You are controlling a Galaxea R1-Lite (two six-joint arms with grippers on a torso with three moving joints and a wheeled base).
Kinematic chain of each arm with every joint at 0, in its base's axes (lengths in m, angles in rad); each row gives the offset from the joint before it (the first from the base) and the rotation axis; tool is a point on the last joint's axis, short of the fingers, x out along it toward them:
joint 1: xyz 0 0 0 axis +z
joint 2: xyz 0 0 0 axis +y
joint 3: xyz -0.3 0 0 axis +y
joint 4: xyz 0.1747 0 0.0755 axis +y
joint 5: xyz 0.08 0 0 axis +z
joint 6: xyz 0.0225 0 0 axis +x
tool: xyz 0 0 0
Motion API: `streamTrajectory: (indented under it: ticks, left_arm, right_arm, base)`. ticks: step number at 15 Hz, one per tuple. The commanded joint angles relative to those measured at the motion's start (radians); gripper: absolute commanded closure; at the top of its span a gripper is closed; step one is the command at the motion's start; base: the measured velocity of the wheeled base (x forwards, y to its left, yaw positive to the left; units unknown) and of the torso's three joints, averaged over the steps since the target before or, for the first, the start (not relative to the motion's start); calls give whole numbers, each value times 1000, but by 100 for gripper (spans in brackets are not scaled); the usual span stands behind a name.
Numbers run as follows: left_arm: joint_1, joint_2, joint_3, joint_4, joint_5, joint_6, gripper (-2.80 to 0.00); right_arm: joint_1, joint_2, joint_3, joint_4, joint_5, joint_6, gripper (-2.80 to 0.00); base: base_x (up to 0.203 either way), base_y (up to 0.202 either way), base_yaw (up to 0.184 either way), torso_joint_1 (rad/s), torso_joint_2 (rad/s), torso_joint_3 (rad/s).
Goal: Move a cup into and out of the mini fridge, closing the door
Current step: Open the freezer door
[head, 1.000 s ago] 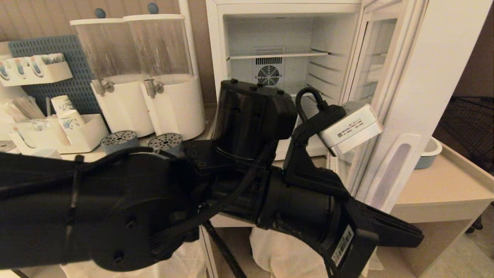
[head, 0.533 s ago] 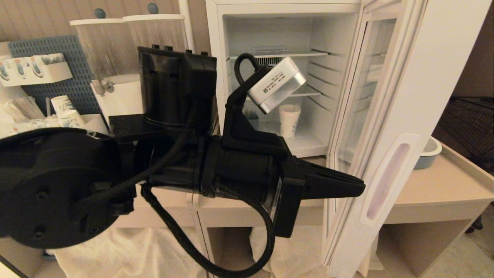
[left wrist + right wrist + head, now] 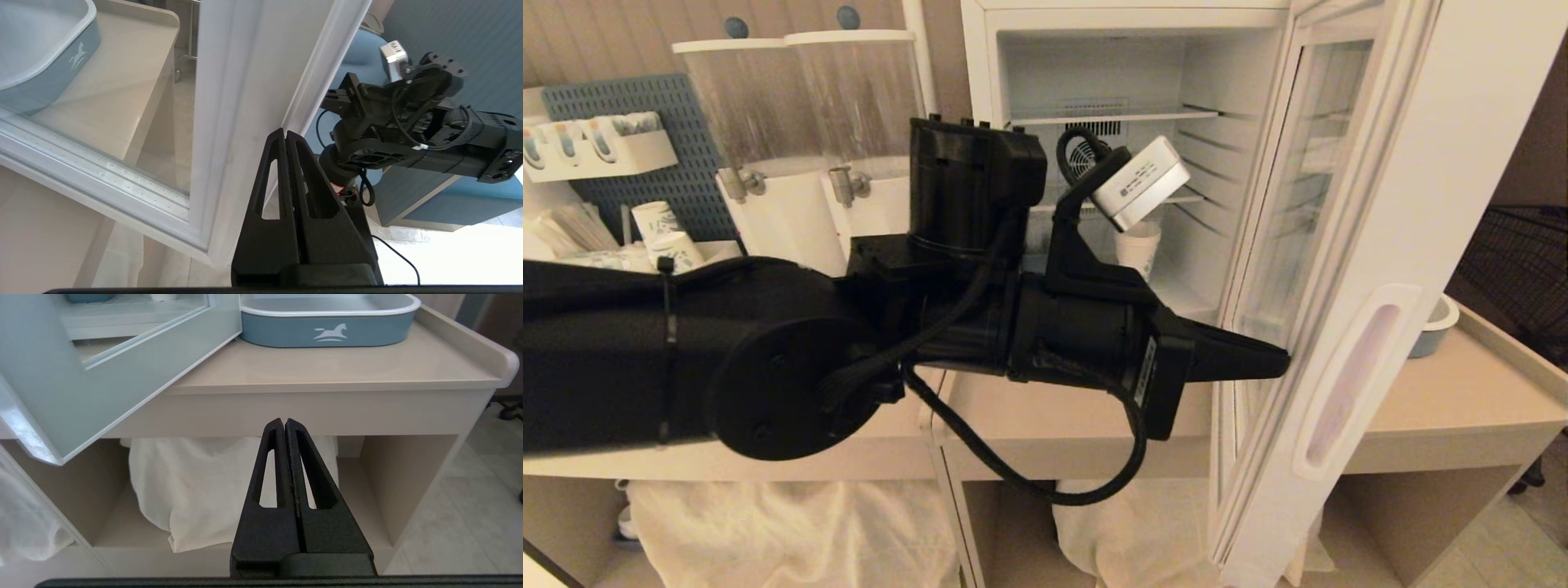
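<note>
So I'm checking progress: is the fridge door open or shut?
Open. The door is swung wide, showing the shelves and the cup inside the fridge; the shut left gripper points at its inner edge.

The left arm hides part of the cup.

I see my left claw closed at the open door, its inner frame blocking; fridge mouth beside it stays free.
</note>
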Motion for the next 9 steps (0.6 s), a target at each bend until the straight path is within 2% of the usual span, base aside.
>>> streamTrajectory:
  ticks: [1, 9]
  left_arm:
    - [-13, 48, -20, 0, 0, -1, 0]
    - [-67, 107, -76, 2, 5, -6, 0]
  right_arm:
    - [0, 0, 0, -1, 0, -1, 0]
    - [0, 0, 0, -1, 0, -1, 0]
  base:
    - [0, 0, 0, 0, 0, 0]
    - [0, 0, 0, 0, 0, 0]
